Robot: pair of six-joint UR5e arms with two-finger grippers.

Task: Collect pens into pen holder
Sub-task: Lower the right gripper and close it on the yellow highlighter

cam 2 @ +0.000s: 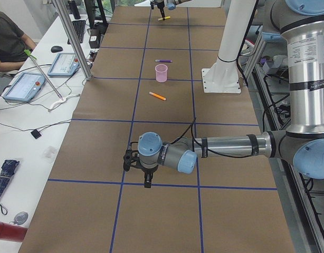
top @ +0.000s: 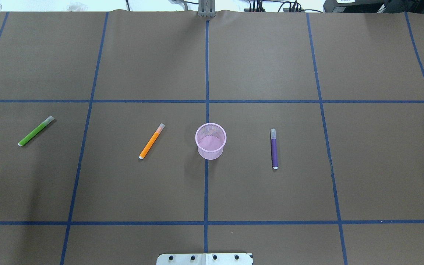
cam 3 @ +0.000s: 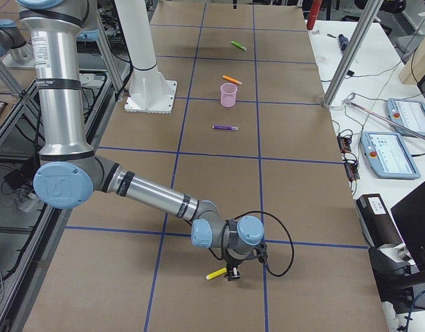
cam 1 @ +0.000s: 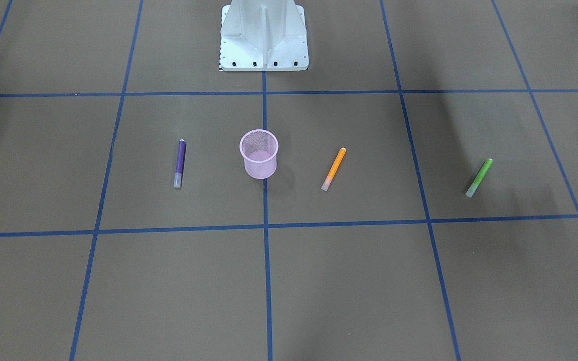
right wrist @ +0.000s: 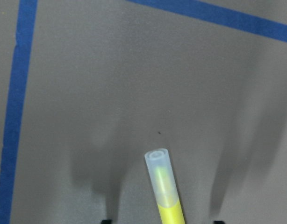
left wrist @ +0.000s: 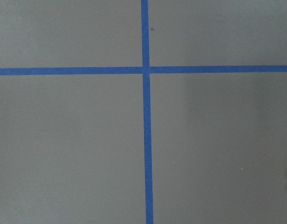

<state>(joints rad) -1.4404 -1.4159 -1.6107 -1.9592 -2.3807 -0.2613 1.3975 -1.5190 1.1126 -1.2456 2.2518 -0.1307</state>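
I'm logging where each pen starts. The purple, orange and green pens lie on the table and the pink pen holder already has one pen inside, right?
Not quite. The pen holder is empty, as the overhead exterior view shows through its open rim. The purple pen, orange pen and green pen do lie on the table.

Yellow pen: lower barrel cut off by the right wrist view's edge. Right tool: jaws partly open, any motion indiscernible.
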